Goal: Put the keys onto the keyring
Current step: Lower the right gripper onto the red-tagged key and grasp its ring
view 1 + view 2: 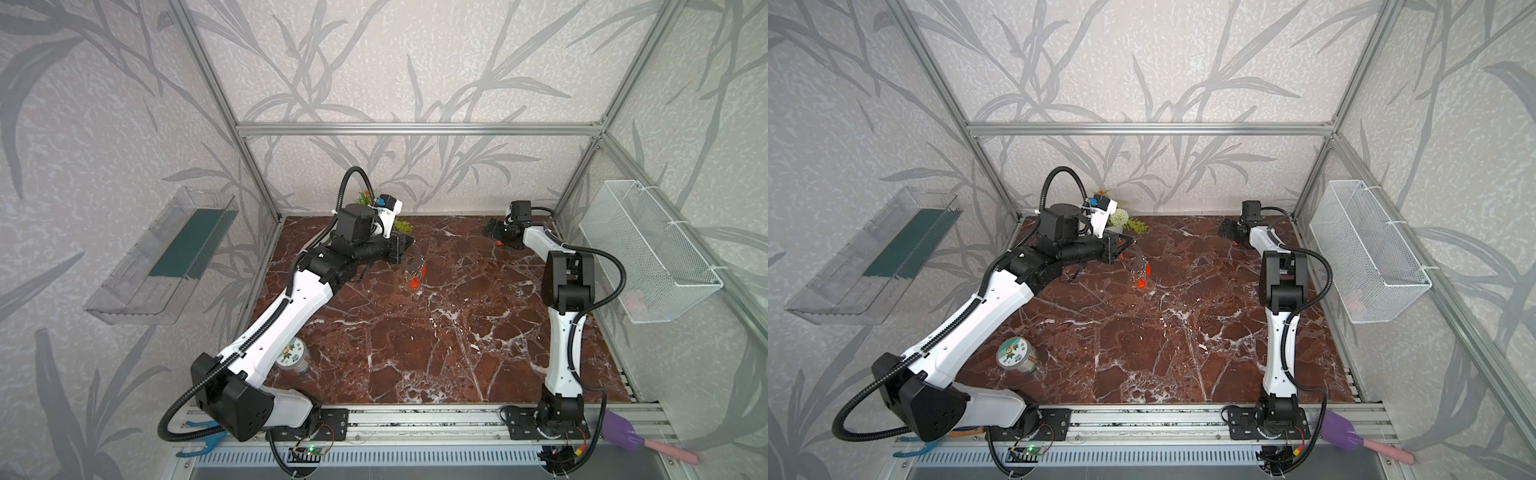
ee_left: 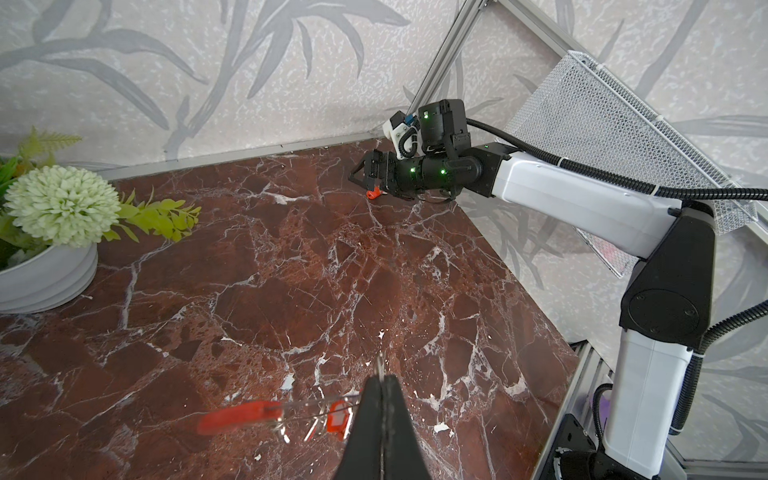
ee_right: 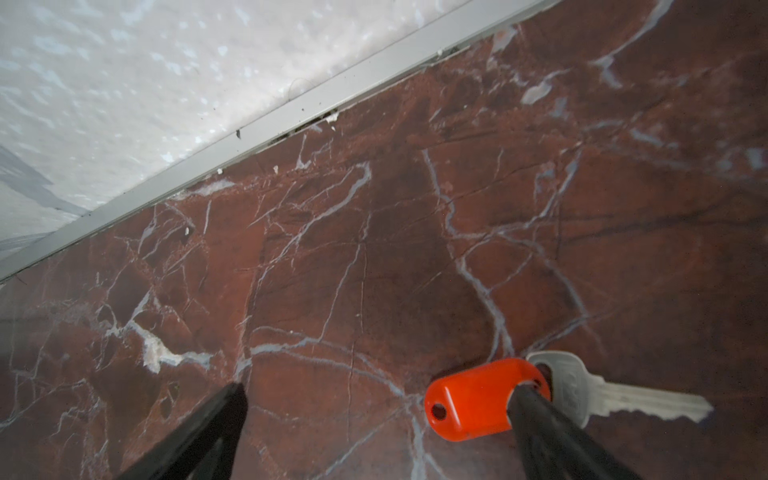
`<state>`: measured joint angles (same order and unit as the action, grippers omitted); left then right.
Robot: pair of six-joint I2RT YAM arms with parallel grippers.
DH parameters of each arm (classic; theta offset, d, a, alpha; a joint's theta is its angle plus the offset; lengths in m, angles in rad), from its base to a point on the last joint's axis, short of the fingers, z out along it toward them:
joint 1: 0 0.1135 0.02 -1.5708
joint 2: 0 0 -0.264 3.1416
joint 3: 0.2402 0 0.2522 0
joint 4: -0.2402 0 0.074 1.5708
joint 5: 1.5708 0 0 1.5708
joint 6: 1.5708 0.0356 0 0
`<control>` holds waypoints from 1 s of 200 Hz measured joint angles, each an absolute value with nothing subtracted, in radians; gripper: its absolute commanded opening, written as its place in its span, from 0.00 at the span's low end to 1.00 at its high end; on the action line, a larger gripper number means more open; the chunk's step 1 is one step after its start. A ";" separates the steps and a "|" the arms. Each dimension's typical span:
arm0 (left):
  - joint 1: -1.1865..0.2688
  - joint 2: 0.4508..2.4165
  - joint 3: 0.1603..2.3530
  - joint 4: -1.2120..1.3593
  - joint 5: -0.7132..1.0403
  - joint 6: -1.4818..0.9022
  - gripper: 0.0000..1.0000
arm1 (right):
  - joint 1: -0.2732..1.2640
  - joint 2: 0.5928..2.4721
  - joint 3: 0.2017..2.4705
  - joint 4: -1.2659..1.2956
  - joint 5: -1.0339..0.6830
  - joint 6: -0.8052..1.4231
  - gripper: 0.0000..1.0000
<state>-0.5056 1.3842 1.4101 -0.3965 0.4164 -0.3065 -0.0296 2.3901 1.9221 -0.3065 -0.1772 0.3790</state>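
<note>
Left fingers [image 1: 402, 248] are clamped on the keyring [image 1: 419, 261], held above the worktop [image 1: 415, 340] at far centre in both top views. Red tags [image 1: 414, 284] hang from it. Right fingers [image 1: 492, 228] sit low in the far right corner over a loose key [image 1: 497, 244].

Left wrist view: the fingers are shut tight on bare wire only, with the red sleeve [image 2: 239, 417] off to one side and hung keys just beside the tips. Risk: with so narrow a hold, the hoop may swivel or slip when a key is pressed against it.

Right wrist view: the fingers are spread wide. One tip overlaps the key's tag [image 3: 469, 399] beside the key head, and the other stands well apart over bare worktop. Whether the tip touches the tag cannot be told. Risks:
- Closing from this offset would likely sweep the key sideways rather than pinch it.
- The key lies flat, so the tips may scrape the worktop.
- The tips may catch only the tag's edge, leaving the key dangling and hard to thread.
</note>
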 measured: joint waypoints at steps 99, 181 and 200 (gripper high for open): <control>-0.506 1.394 1.411 -0.393 0.417 -0.333 0.00 | -0.037 2.408 1.955 -0.395 -0.221 0.377 0.99; -0.506 1.327 1.355 -0.371 0.432 -0.336 0.00 | -0.030 2.225 1.658 -0.366 -0.260 0.373 0.99; -0.506 1.308 1.335 -0.367 0.447 -0.337 0.00 | -0.017 2.171 1.579 -0.366 -0.264 0.373 0.99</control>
<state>-0.5056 1.3075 1.3346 -0.3668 0.4469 -0.3374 -0.0166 2.1708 1.5787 -0.3660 -0.2642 0.3733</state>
